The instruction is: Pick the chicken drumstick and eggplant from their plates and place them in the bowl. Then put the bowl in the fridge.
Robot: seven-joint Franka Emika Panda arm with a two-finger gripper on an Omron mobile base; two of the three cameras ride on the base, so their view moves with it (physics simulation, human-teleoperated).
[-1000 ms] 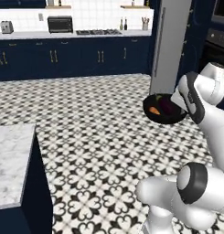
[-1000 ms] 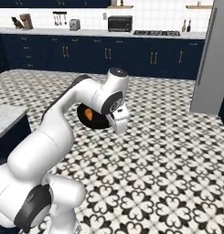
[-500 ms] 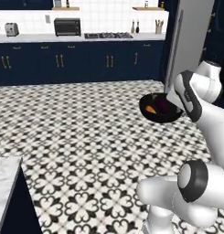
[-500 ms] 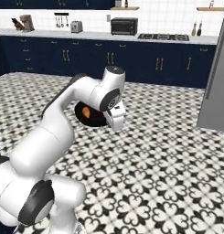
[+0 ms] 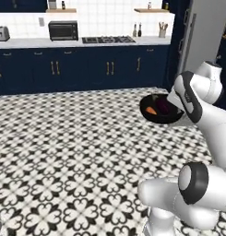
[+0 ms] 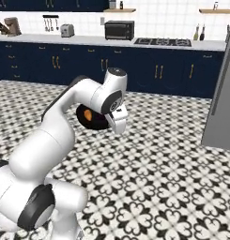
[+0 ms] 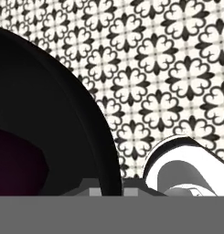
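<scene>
Two base views behind arm, sharing bowl (image 5: pixel 161 109) over floor (image 5: pixel 77 152), hand view close above rim

Even, bright, rendered light with no clear source. The white arm (image 6: pixel 69 117) is evenly shaded, and its dark joints carry soft sheen. Base views are slightly soft. Just above the gripper, the bowl (image 7: pixel 49 119) interior reads almost pure black, perhaps underlit; floor tiles (image 7: pixel 177 68) beyond stay crisp.

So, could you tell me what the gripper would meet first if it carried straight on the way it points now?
Probably the bowl itself: the gripper is shut on its rim, so the bowl goes with it. Beyond the rim lies patterned floor; the hand view seems to look down at it, though depth is unclear.
</scene>
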